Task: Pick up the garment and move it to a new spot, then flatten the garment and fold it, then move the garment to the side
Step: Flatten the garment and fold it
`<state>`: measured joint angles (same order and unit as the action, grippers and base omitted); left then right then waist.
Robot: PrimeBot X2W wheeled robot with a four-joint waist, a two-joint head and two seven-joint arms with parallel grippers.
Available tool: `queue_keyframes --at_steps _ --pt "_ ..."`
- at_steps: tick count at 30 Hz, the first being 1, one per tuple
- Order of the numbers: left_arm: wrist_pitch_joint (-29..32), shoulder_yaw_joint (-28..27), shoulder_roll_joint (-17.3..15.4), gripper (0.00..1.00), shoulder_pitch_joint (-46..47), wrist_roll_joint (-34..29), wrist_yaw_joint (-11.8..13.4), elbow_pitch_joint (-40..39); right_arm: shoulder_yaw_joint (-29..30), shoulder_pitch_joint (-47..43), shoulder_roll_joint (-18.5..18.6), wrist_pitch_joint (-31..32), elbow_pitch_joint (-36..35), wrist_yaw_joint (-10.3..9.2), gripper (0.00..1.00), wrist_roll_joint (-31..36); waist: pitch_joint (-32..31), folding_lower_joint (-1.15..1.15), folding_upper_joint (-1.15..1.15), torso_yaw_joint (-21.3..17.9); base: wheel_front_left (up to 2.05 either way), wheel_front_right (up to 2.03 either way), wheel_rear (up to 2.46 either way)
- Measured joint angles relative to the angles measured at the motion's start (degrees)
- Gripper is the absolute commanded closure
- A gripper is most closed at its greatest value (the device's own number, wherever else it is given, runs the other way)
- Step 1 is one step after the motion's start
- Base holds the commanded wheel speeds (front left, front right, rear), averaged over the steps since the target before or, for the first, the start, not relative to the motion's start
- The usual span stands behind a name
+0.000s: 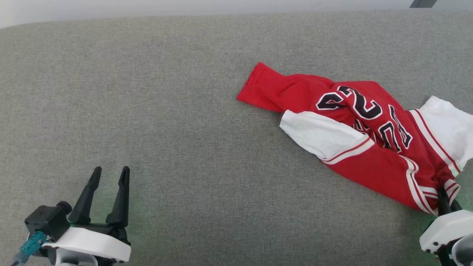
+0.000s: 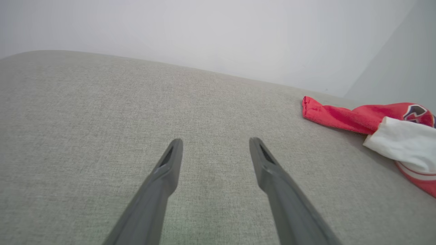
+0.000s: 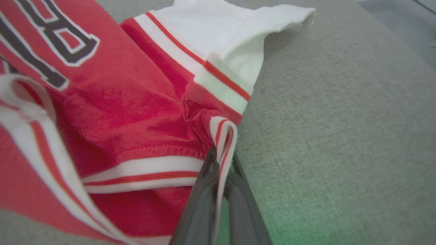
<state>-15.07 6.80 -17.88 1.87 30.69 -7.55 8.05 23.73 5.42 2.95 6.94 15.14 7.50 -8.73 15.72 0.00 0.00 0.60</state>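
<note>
Right tool [image 3: 220, 156] gripped striped trim on the soft red-and-white jersey garment [image 1: 369, 166], probably for lifting; left tool [image 1: 111, 173] gaped empty.

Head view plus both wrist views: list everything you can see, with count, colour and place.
garment: one, red with white sleeve panels, striped trim and black lettering; crumpled on the right part of the surface.
padded surface: one, grey woven fabric; under the garment.
wall: one, pale; beyond the surface's far edge.
left claw: one, black; open, over bare surface, lower left of the head view.
right claw: one, black; shut on the garment's striped trim, lower right of the head view.
</note>
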Motion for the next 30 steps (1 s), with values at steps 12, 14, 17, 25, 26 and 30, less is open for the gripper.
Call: queue_keyframes --at_steps 12,14,17,25,26,30 --pt "0.00 5.98 -6.99 0.00 3.10 0.16 0.00 -2.49 -2.61 3.61 -0.12 -9.45 5.93 0.00 0.00 -1.25 -0.85 0.00 0.00 -0.48 0.00 0.00 0.00" --pt "0.00 8.03 -10.54 0.00 5.40 1.04 0.00 -3.97 -2.64 3.63 -0.15 -11.12 4.44 0.01 0.00 -1.21 -1.00 0.00 0.00 -0.92 0.00 0.00 0.00" --pt "0.00 11.81 -16.96 0.00 9.71 2.15 0.00 -6.52 -3.70 3.65 -0.01 -13.14 1.19 0.00 0.00 -3.55 -1.13 0.00 0.00 -2.11 0.00 0.00 0.00" --pt "4.20 34.04 -34.21 0.00 28.16 12.33 -0.01 -14.75 -8.40 4.13 -0.04 -16.63 -7.68 0.00 0.00 -8.94 -0.01 0.00 0.00 -7.08 0.00 0.00 0.00" --pt "6.41 37.02 -35.76 0.00 31.35 14.36 -0.01 -15.75 -9.35 4.25 -0.05 -16.83 -8.38 0.00 0.00 -9.07 0.52 0.00 0.00 -7.73 0.00 0.00 0.00" --pt "16.92 48.75 -39.62 0.00 44.47 25.20 -0.01 -19.26 -13.36 4.32 -0.03 -18.96 -9.65 0.00 0.00 -10.90 3.63 0.00 0.00 -10.16 0.00 0.00 0.00"
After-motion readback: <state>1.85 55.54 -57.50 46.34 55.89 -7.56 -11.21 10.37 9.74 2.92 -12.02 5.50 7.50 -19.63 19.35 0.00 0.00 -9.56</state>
